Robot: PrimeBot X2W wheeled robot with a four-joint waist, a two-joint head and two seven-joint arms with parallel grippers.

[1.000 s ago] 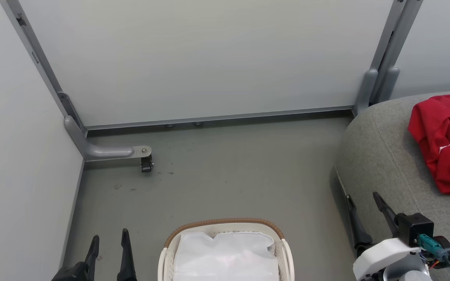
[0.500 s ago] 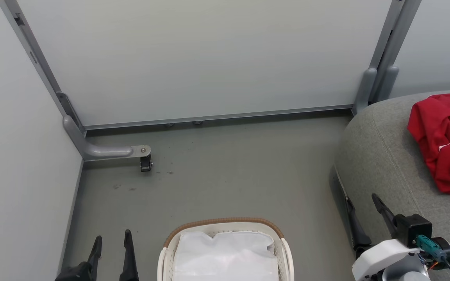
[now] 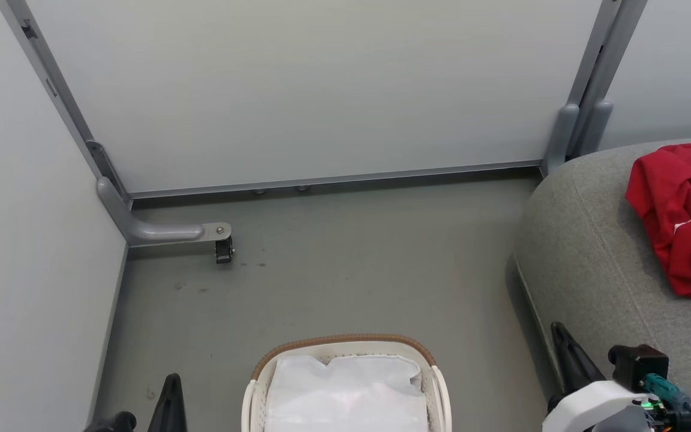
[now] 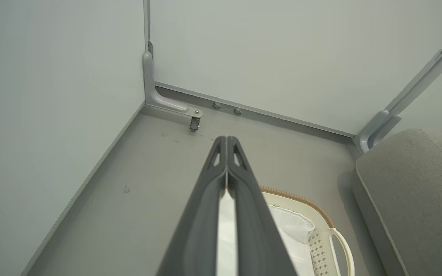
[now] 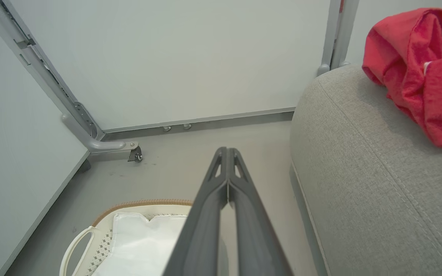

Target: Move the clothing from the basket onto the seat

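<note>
Note red clothing [image 3: 681,222] heaped on the seat [image 3: 585,252], well back from its rounded corner; white liner [image 3: 345,390] in the basket [image 3: 345,342]. Expect soft, light, floppy cloth (prone to trailing); pinch a bunched fold. Find left gripper [image 4: 226,138] and right gripper [image 5: 227,149] closed tight, empty.

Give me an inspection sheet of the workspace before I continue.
Surface: grey floor, faint scuff marks.
Job's things: red clothing lies bunched on the grey seat. The basket stands on the floor beside the seat, and its visible part holds only the white liner.
Clutter: nothing seen.
Grippers: left claw shut, empty, beside the basket. Right claw shut, empty, between the basket and the seat.
Cables: teal plug with a dark lead at the right wrist, hanging free.
Surroundings: pale partition panels on grey frames, and a caster on the floor.
</note>
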